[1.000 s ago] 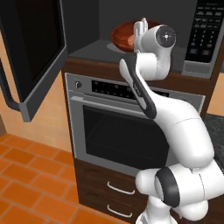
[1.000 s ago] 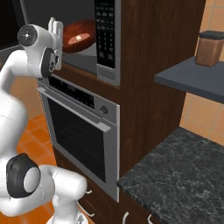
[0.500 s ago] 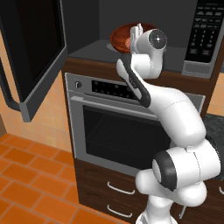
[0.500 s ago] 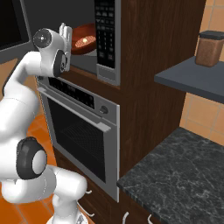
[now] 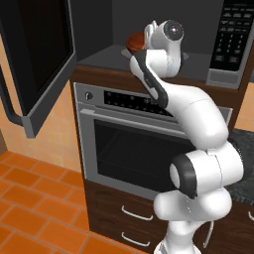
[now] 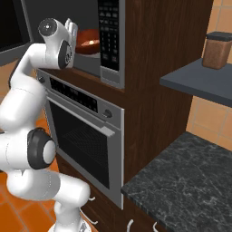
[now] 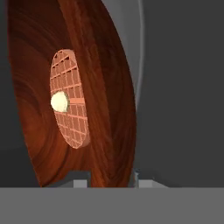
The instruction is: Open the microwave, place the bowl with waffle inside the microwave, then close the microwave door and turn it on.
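Observation:
The microwave [image 5: 149, 10] stands open, and its cavity [image 6: 88, 13] is dark. The microwave door [image 5: 42, 54] is swung out wide to the left. Inside, the reddish-brown bowl [image 5: 135, 40] [image 6: 88, 41] sits low over the cavity floor. The waffle [image 7: 69, 98] lies in the bowl [image 7: 100, 87], an orange ribbed disc with a pale dot at its edge. My gripper [image 5: 149, 33] [image 6: 71, 28] [image 7: 111, 180] is at the cavity mouth, its fingertips [image 7: 81, 180] on either side of the bowl's near wall. Whether they press on it I cannot tell.
The black keypad panel [image 5: 233, 34] [image 6: 108, 27] is right of the cavity. Below is a steel oven [image 5: 129, 149] with a bar handle and drawers under it. At the right, a dark stone counter [image 6: 181, 190] and a shelf with a brown jar [image 6: 216, 47].
The arm has drawn in closer under the microwave and the hand has pushed toward the cavity. The bowl has gone slightly deeper inside. The door has not moved.

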